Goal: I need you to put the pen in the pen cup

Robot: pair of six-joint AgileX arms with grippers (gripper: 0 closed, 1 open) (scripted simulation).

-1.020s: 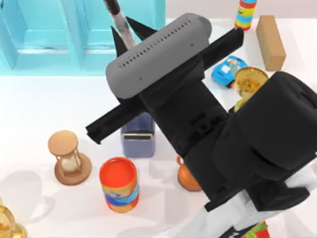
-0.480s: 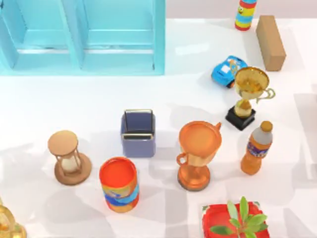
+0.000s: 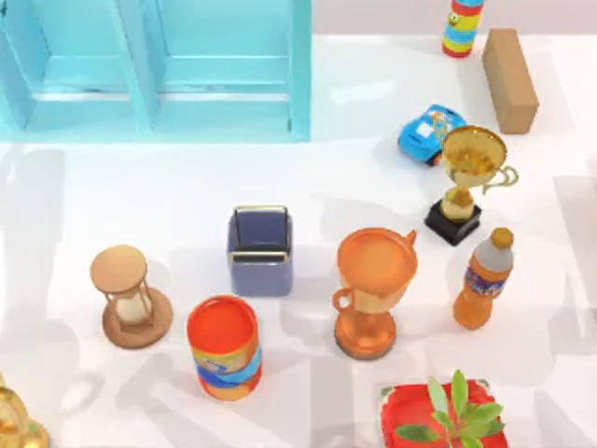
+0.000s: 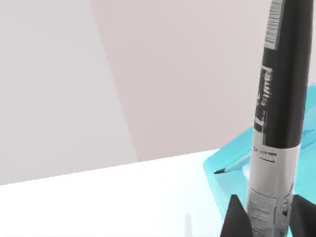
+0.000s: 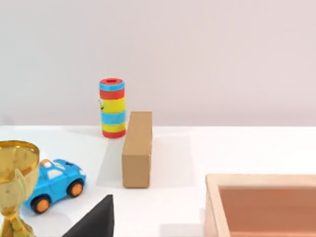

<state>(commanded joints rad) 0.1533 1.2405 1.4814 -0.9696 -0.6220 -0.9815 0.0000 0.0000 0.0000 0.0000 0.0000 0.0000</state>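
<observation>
So the left gripper (image 4: 261, 222) has the pen (image 4: 279, 98) clamped between its two dark fingers, barrel standing close to upright in the left wrist view, pale band just above the grip. Behind it there's a corner of the turquoise cabinet (image 4: 237, 158) and plain wall, so I'd guess that arm is up high and off toward the back. The right gripper barely shows, just one dark fingertip (image 5: 96, 219) in its own wrist view, and I can't tell if it's open or closed; it's looking out past the blue toy car (image 5: 54, 182) and the cardboard block (image 5: 137, 148).

The pen cup (image 3: 260, 250) sits around the middle of the tabletop (image 3: 75, 205), mouth up, nothing in it as far as I can see.

What worries me: the opening is small and the pen is long, so if it comes down tilted the tip could catch the metal rim and either knock the cup over or skid off. The orange can (image 3: 224, 347) is just in front of the cup, the hourglass (image 3: 129, 297) off to the left and the orange trophy (image 3: 373, 289) to the right. The back side, toward the cabinet, is the roomiest. Straight down from above looks safest.
</observation>
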